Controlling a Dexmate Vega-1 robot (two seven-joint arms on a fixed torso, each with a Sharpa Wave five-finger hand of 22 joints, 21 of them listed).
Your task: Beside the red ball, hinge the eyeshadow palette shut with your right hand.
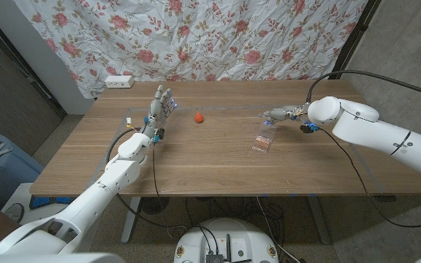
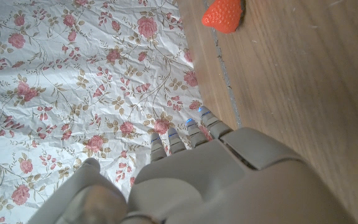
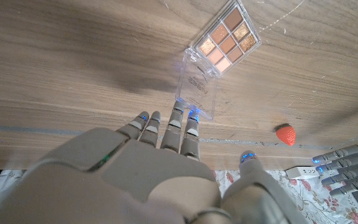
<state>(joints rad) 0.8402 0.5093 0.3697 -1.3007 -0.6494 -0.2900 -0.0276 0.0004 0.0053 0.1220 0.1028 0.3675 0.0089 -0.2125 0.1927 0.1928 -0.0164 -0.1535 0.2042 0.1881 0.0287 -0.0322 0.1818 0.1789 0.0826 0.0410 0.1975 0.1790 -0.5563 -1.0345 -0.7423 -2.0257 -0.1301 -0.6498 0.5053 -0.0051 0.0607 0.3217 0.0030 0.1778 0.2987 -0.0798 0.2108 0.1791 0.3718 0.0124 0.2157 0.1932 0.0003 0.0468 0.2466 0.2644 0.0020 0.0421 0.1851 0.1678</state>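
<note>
A strawberry-shaped red toy sits well left of the open palette on the worktop, and my right hand's fingers, spread and empty, hover just over its clear lid.

Wooden table: open eyeshadow palette, red strawberry-like (perhaps) object.
</note>
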